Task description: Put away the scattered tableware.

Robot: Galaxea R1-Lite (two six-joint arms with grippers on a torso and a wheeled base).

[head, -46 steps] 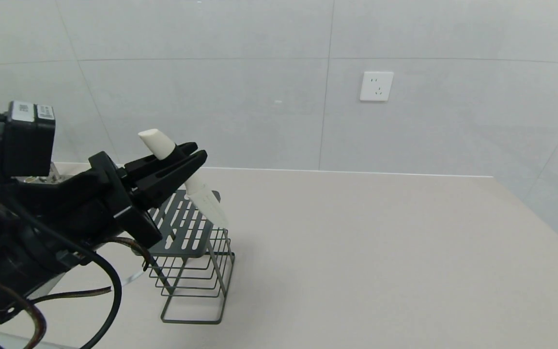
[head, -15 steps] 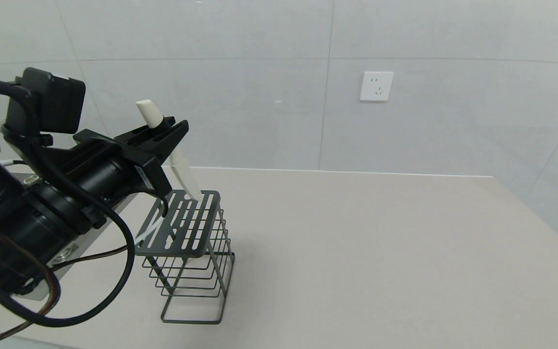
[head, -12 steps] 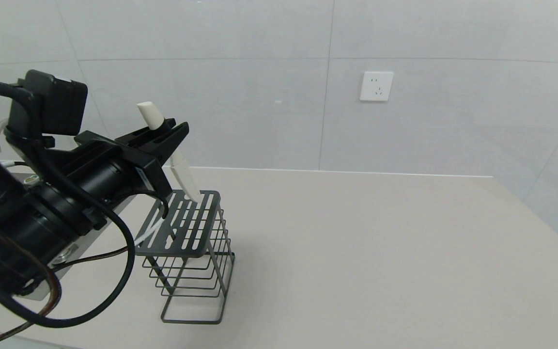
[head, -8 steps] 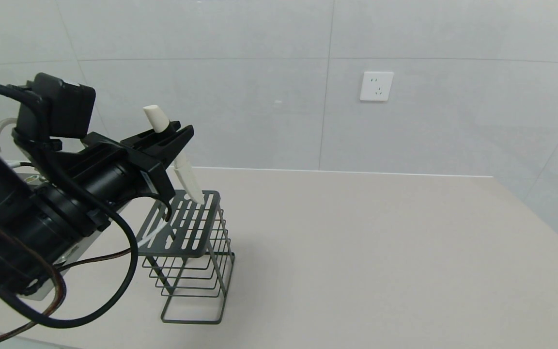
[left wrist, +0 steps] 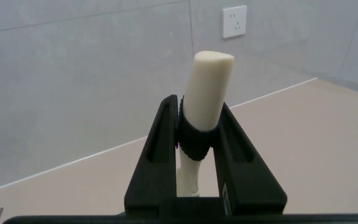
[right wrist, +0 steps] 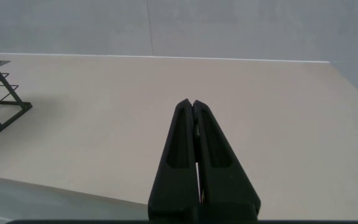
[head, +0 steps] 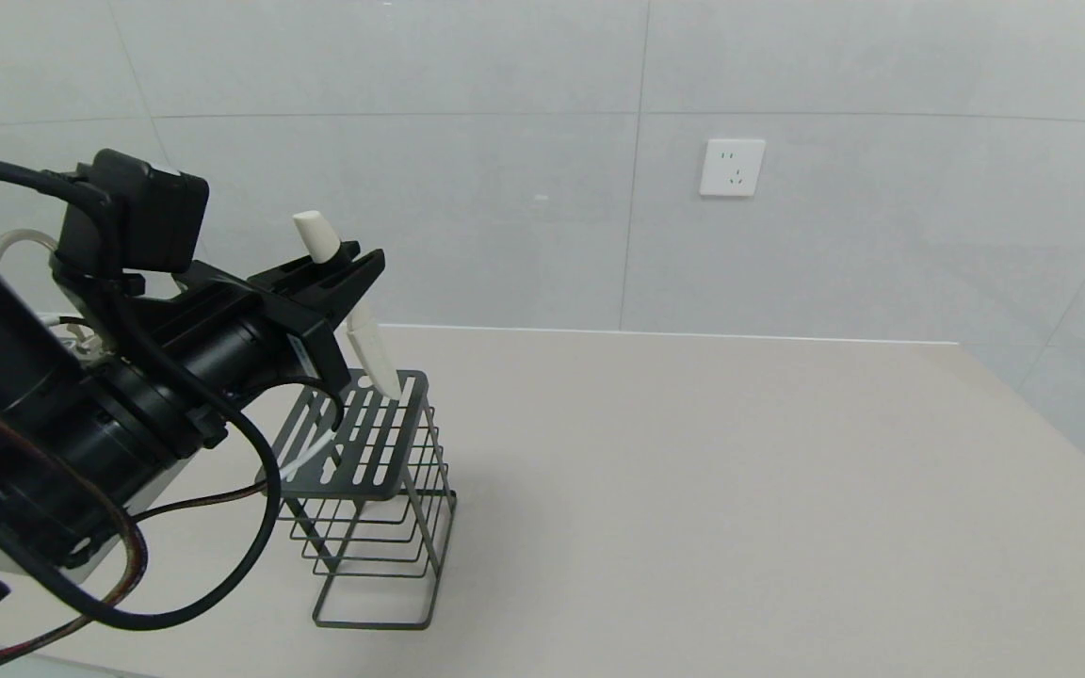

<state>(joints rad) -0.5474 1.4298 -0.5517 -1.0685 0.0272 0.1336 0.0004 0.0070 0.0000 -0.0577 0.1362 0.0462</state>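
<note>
Black left gripper is clamped narrowly on a cream utensil, which is steeply tilted with its handle end up. The lower tip meets the slotted top of the dark wire rack. The right gripper is fully closed and empty above the beige countertop.

A pale grey wall of large tiles with thin seams stands behind the smooth beige desk, and another tiled wall meets it at the right. 1 white socket sits on the back wall, above the desk's far edge.
</note>
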